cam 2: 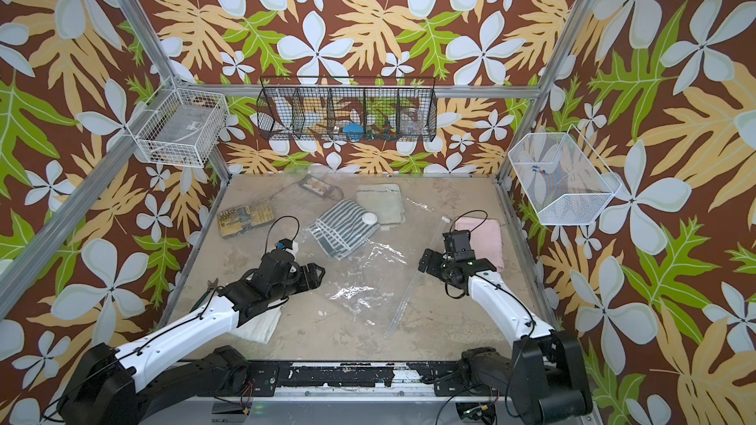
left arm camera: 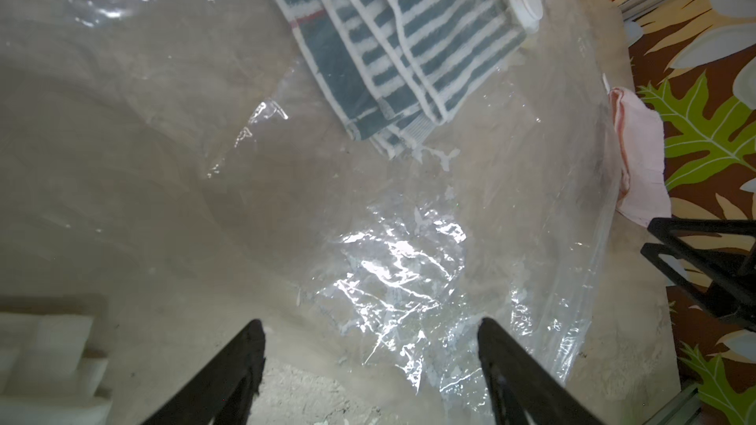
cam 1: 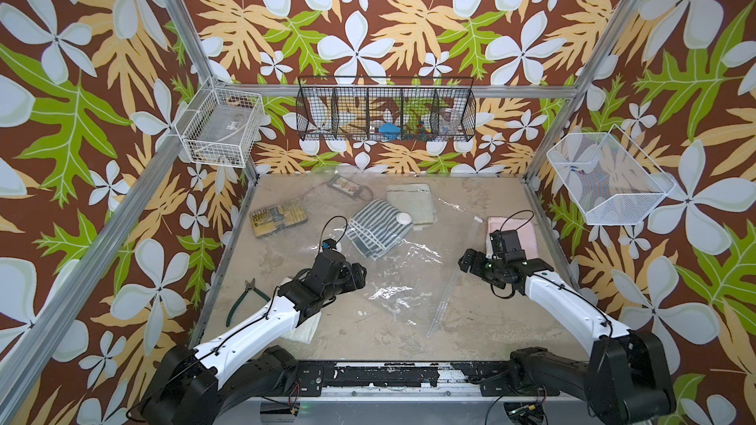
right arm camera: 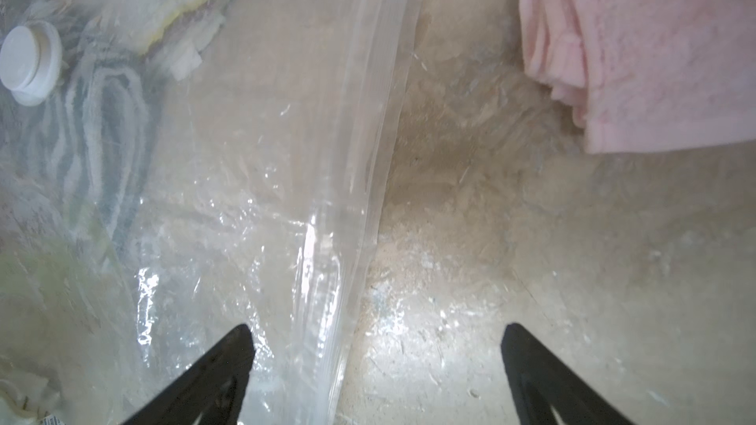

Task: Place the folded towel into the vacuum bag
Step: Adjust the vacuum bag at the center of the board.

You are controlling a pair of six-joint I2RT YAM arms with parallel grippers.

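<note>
Top views: vacuum bag [cam 1: 392,280] lies flat mid-table, striped towel [cam 1: 374,228] inside it under the valve [cam 1: 403,218]. Left gripper [cam 1: 359,275] is over the bag just short of that towel, right gripper [cam 1: 466,261] is at the zip strip [cam 1: 450,284], and pink towel [cam 1: 521,231] lies outside the bag just behind it. Left wrist: jaws spread and empty, crinkled bag film directly ahead, striped towel [left arm camera: 380,47] beyond. Right wrist: jaws spread wide and empty, zip strip [right arm camera: 360,157] running between the fingers, nearer one of them; pink towel [right arm camera: 654,55] clear of the bag.
</note>
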